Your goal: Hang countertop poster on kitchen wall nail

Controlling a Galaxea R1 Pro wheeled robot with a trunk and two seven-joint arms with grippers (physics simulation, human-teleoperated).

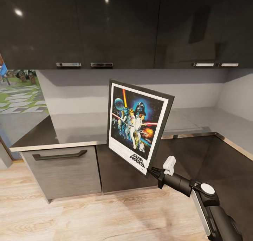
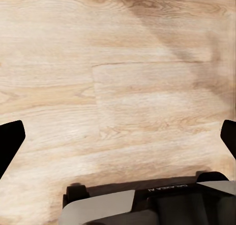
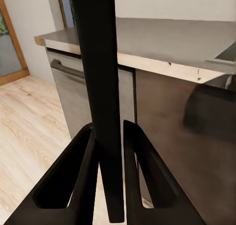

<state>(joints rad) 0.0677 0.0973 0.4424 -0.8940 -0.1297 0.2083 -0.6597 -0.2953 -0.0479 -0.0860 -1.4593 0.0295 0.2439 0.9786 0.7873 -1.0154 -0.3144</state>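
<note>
The Star Wars poster (image 1: pixel 138 125) hangs tilted in the air in front of the grey kitchen countertop (image 1: pixel 77 128), clear of its surface. My right gripper (image 1: pixel 151 170) is shut on the poster's lower right corner. In the right wrist view the poster (image 3: pixel 101 87) stands edge-on as a dark strip between the two black fingers (image 3: pixel 81 156), with the countertop (image 3: pixel 162 43) behind it. My left gripper (image 2: pixel 118 139) is open over the pale wood floor, its fingertips (image 2: pixel 10 141) far apart and nothing between them. The wall nails are out of view.
Glossy dark upper cabinets (image 1: pixel 105 23) hang over the counter. Below it are a grey drawer with a dark handle (image 1: pixel 59 155) and dark cabinet fronts (image 1: pixel 119 170). The counter turns a corner at the right (image 1: pixel 232 128). Wood floor (image 1: pixel 88 216) lies in front.
</note>
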